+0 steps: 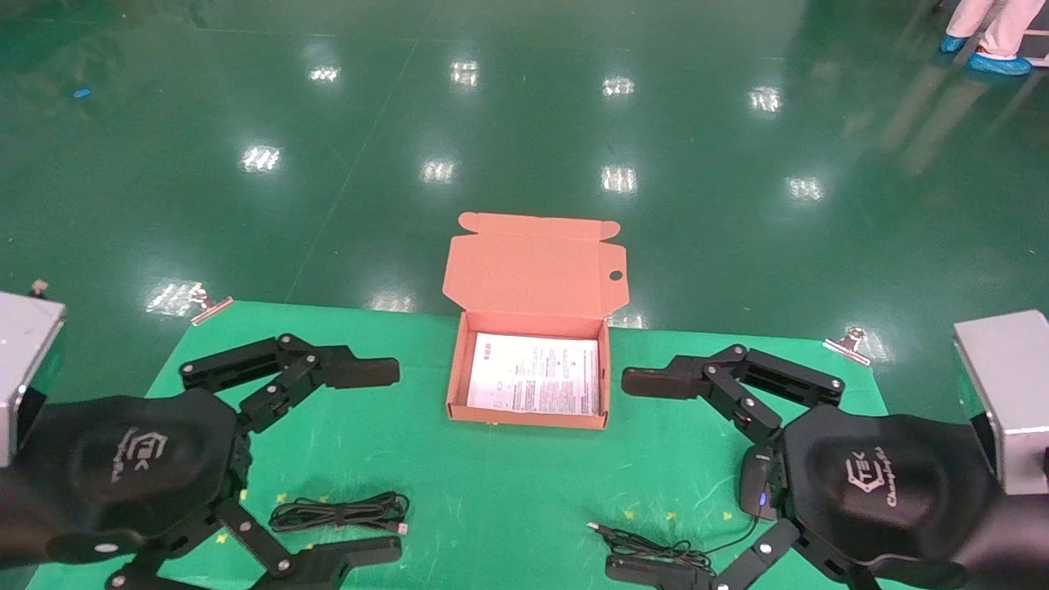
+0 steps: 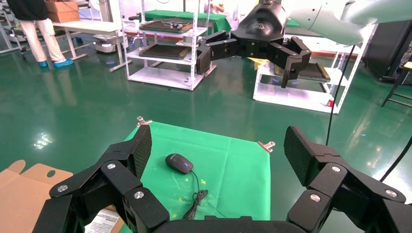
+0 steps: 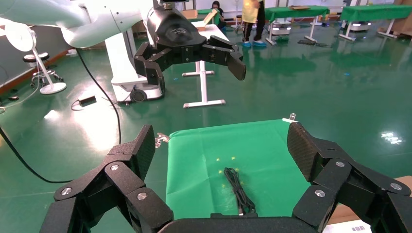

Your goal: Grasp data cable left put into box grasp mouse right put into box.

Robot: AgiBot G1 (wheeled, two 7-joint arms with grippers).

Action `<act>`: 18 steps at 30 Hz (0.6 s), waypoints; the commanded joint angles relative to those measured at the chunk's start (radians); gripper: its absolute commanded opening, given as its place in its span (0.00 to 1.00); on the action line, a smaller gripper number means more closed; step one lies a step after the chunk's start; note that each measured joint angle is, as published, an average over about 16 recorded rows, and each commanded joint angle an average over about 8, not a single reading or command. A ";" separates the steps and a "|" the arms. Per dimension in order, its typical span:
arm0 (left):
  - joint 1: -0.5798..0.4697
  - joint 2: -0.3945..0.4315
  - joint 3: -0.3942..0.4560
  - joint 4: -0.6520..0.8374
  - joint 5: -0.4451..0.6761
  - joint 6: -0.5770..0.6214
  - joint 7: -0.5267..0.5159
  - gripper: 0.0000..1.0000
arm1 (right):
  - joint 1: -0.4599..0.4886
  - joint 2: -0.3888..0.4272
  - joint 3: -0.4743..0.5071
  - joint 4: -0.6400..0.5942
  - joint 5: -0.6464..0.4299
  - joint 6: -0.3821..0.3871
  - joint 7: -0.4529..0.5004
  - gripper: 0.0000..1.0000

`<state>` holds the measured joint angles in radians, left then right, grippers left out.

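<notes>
Data cable (image 1: 340, 514) and mouse (image 1: 757, 484) both lie on the green counter (image 1: 508, 483), outside the box (image 1: 529, 406). We see the data cable as a narrow black bundle on the robot's left side of the counter, near the front edge, with its small plug end pointing toward the middle. Our left pincer (image 1: 373, 463) hovers above that side with its fingers spread wide apart, the cable lying between them in the head view, and nothing is gripped. In the right wrist view the same cable (image 3: 239, 191) lies lengthwise on the green cloth, with the left pincer (image 3: 194, 60) raised well above it.

On the robot's right side the mouse sits partly hidden under the body of our right pincer (image 1: 647, 475), its blue light showing. Its thin cord (image 1: 656, 545) trails in loose loops toward the front edge of the counter. The right pincer is likewise spread wide and holds nothing. The left wrist view shows the mouse (image 2: 179, 163) resting flat, with the right pincer (image 2: 248, 60) open in the air above.

Between the two arms, toward the far edge, the box stands open, its lid flap (image 1: 534, 266) raised behind it and a white printed sheet (image 1: 533, 383) lying flat inside.
</notes>
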<state>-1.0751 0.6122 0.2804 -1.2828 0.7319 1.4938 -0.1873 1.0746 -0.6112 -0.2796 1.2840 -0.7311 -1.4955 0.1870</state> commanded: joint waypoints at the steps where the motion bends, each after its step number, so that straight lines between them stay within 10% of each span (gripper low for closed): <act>1: 0.000 0.000 0.000 0.000 0.001 0.000 0.000 1.00 | 0.000 0.000 0.000 0.000 0.001 0.000 0.001 1.00; 18: -0.078 0.014 0.069 0.031 0.142 0.056 0.032 1.00 | 0.099 -0.010 -0.058 -0.006 -0.154 -0.057 -0.073 1.00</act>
<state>-1.1564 0.6284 0.3560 -1.2525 0.8813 1.5458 -0.1544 1.1796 -0.6222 -0.3474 1.2838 -0.8963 -1.5495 0.1060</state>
